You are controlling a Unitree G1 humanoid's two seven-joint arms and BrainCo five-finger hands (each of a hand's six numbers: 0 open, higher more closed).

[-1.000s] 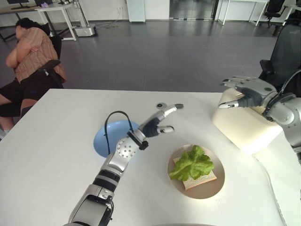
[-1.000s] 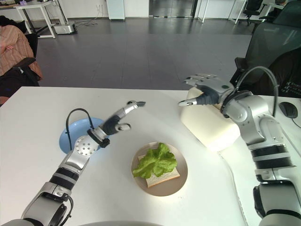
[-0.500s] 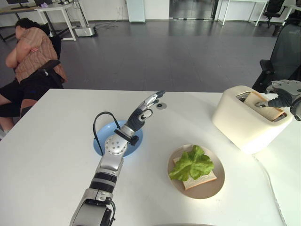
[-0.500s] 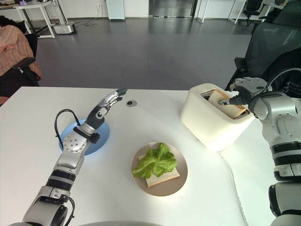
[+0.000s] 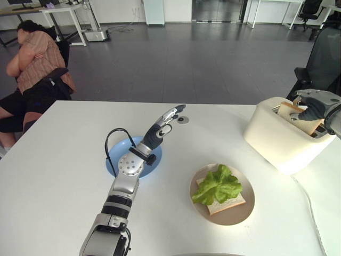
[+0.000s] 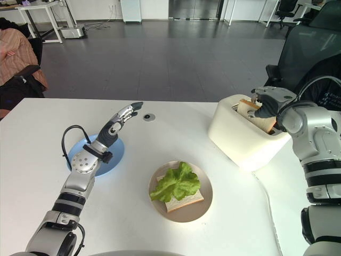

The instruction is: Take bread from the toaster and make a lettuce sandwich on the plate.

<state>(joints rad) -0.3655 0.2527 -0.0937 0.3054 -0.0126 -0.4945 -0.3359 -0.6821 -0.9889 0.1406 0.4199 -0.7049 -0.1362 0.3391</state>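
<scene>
The left hand hovers above a blue dish on the white worktop, its fingers stretched out straight and holding nothing. To the right, near the front edge, a tan plate carries a slice of bread with a leaf of lettuce lying on top. Farther right stands the cream toaster. A second slice sticks up out of its slot, and the right hand has its fingers curled around that slice's upper edge.
</scene>
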